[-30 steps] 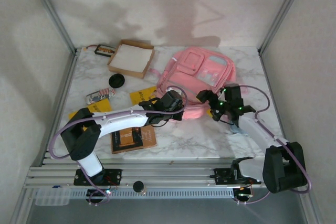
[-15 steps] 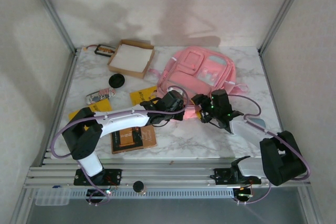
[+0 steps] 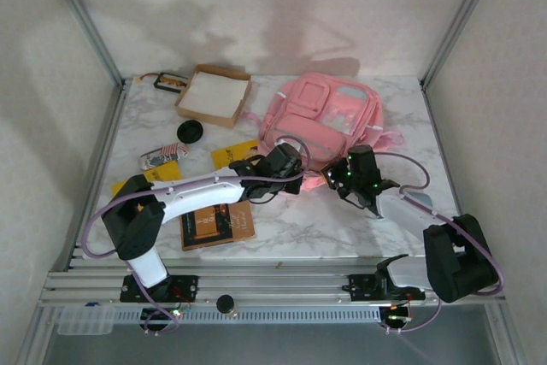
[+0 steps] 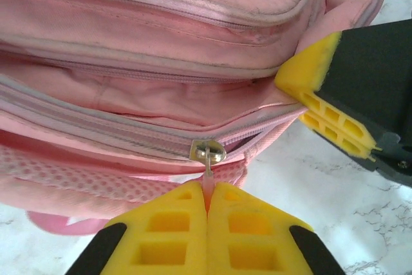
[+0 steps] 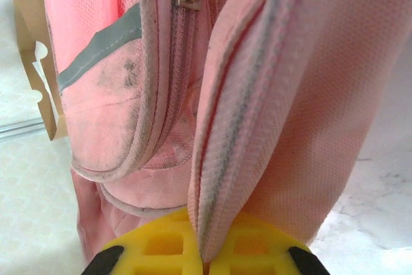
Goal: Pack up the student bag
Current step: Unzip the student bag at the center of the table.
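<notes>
The student bag (image 3: 325,113), pink with pale panels, lies at the back right of the table with its main zip partly open toward me. My left gripper (image 3: 301,177) is at the bag's near edge. In the left wrist view this gripper (image 4: 207,201) is shut on the pink tab of the silver zipper pull (image 4: 208,154). My right gripper (image 3: 331,180) meets the same edge from the right. Seen from the right wrist, it (image 5: 206,259) is shut on a fold of the bag's zip edge (image 5: 232,127). Its yellow fingers (image 4: 328,107) also show in the left wrist view.
A brown cardboard box (image 3: 214,94) with a white inside stands at the back left. A black disc (image 3: 190,132), yellow packets (image 3: 232,154), a silver-red wrapper (image 3: 162,156) and a brown flat board (image 3: 215,226) lie left of the bag. Metal rails (image 3: 256,284) run along the near edge.
My right gripper has come down at the bag's near edge and shut on the fabric fold. The left gripper has stayed shut on the zipper pull.
</notes>
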{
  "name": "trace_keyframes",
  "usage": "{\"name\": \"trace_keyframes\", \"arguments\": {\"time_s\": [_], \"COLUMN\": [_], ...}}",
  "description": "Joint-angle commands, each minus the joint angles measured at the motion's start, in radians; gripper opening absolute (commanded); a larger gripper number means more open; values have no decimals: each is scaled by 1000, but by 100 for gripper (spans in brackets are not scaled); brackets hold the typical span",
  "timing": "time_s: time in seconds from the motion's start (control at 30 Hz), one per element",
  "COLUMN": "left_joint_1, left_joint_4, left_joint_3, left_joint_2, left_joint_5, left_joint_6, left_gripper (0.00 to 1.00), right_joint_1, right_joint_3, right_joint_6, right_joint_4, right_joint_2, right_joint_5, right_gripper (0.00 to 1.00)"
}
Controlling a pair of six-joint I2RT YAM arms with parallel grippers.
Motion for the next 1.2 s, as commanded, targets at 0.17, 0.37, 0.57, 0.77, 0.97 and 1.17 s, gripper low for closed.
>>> {"name": "trace_keyframes", "arguments": {"time_s": [0.17, 0.37, 0.57, 0.77, 0.97, 1.17], "left_joint_1": [41, 89, 102, 102, 103, 105], "left_joint_4": [-170, -156, -65, 5, 17, 20], "left_joint_3": [19, -28, -34, -46, -56, -69], "left_joint_2": [-72, -76, -68, -66, -62, -71], "left_joint_5": [-121, -109, -14, 13, 12, 17], "left_joint_6": [81, 145, 171, 164, 169, 172], "left_gripper": [0, 0, 0, 0, 0, 0], "right_joint_1": [-225, -351, -365, -306, -123, -22], "right_joint_3": [103, 236, 268, 343, 393, 426], "right_joint_6": [-312, -528, -587, -711, -938, -1183], "right_joint_4": [-155, -291, -261, -420, -467, -416], "right_joint_2": [-53, 40, 83, 20, -11, 114], "right_joint_5": [-24, -78, -137, -57, -101, -246], "right_gripper": [0, 0, 10, 44, 66, 67]}}
